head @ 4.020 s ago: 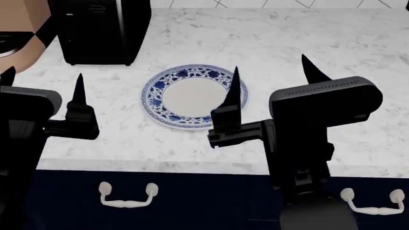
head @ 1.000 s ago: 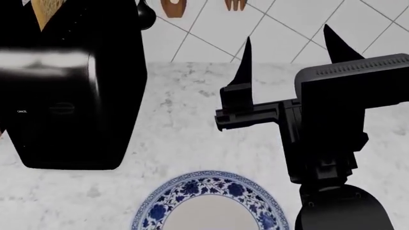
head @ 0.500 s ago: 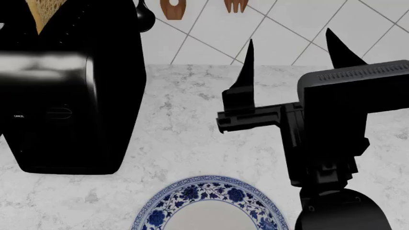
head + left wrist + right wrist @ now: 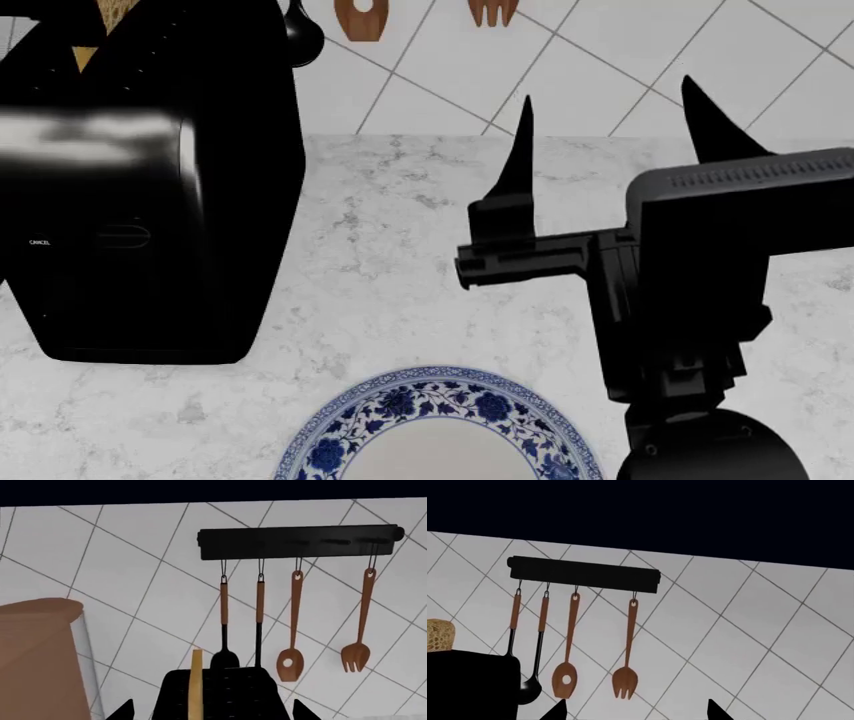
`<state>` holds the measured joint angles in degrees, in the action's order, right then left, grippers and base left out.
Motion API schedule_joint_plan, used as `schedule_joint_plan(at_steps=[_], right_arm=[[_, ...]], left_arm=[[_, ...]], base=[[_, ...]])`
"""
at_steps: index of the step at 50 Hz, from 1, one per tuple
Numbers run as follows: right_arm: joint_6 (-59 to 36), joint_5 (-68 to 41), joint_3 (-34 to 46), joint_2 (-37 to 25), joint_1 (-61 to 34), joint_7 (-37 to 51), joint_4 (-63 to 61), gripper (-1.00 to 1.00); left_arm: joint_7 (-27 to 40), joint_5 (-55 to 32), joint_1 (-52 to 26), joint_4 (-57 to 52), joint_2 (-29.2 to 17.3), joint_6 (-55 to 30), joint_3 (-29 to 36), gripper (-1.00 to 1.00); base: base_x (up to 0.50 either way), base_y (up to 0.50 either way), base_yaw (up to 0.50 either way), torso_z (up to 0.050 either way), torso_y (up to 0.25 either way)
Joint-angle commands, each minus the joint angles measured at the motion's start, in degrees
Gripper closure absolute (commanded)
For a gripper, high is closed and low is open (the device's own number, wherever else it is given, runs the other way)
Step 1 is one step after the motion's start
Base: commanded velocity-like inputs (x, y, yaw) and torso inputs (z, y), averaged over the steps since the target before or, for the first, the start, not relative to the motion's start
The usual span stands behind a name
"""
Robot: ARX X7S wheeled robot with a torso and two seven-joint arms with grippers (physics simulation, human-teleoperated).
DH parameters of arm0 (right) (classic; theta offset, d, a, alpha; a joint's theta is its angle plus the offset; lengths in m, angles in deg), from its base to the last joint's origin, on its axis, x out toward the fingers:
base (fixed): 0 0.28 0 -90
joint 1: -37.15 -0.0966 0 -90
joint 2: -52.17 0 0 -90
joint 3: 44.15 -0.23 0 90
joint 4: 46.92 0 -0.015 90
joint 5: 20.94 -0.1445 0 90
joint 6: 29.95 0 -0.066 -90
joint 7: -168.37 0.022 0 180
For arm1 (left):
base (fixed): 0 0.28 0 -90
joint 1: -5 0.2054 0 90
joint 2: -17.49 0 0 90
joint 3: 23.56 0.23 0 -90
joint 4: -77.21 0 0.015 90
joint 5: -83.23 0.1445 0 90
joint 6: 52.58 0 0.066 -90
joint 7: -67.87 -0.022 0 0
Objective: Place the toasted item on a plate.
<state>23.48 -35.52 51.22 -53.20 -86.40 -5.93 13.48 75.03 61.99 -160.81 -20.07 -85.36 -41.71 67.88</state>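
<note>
The toasted item (image 4: 438, 635) is a golden-brown slice with a porous, holey crumb; it stands upright in the top of the black toaster (image 4: 140, 200), and only its upper part shows. In the head view the slice (image 4: 118, 12) peeks out at the frame's 11 o'clock, with the toaster below it on the marbled counter (image 4: 387, 280). In the left wrist view the slice (image 4: 195, 685) appears edge-on as a thin pale-gold strip rising from the slotted toaster top.

The plate (image 4: 434, 385), white with a blue floral rim and plain centre, lies flat on the counter at the head view's 6 o'clock, cut off by the frame edge and well apart from the toaster.

The right gripper (image 4: 614, 140) hangs above the counter at roughly 2 o'clock from the plate, its two pointed black fingers (image 4: 514, 165) spread wide with nothing between them, tips aimed toward the tiled wall. The forearm runs down toward 5 o'clock.

The left gripper (image 4: 210, 712) shows only as two dark fingertips far apart at the left wrist view's edge, holding nothing, level with the toaster top.

On the wall, a black rail (image 4: 300, 542) carries hanging utensils, among them a wooden spoon (image 4: 291, 662) and a wooden fork (image 4: 357, 655).
</note>
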Motion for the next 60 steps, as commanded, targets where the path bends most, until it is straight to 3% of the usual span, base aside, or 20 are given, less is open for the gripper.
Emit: schedule_joint_plan(at_steps=[1, 6, 17, 60], right_arm=[[0.6, -0.5, -0.2, -0.2, 0.9, 0.2, -0.2, -1.00], [0.9, -0.5, 0.0, -0.2, 0.9, 0.3, 0.0, -1.00], [0.4, -0.8, 0.1, -0.5, 0.5, 0.6, -0.2, -1.00], [1.7, -2.0, -1.0, -2.0, 4.0, 1.8, -1.8, -1.00]], left_arm=[[-1.9, 1.4, -3.4, 10.3, -0.3, 5.5, 4.4, -1.00], [-2.9, 3.6, -6.2, 21.1, 0.3, 13.2, 6.1, -1.00], [-3.9, 5.5, -7.1, 31.3, 0.7, 20.2, 8.1, -1.00], [-6.0, 7.4, -7.2, 46.6, 2.4, 30.9, 11.9, -1.00]], base=[[0.00, 0.00, 0.00, 0.000, 0.000], [0.00, 0.00, 0.00, 0.000, 0.000], [0.00, 0.00, 0.00, 0.000, 0.000], [0.00, 0.00, 0.00, 0.000, 0.000]])
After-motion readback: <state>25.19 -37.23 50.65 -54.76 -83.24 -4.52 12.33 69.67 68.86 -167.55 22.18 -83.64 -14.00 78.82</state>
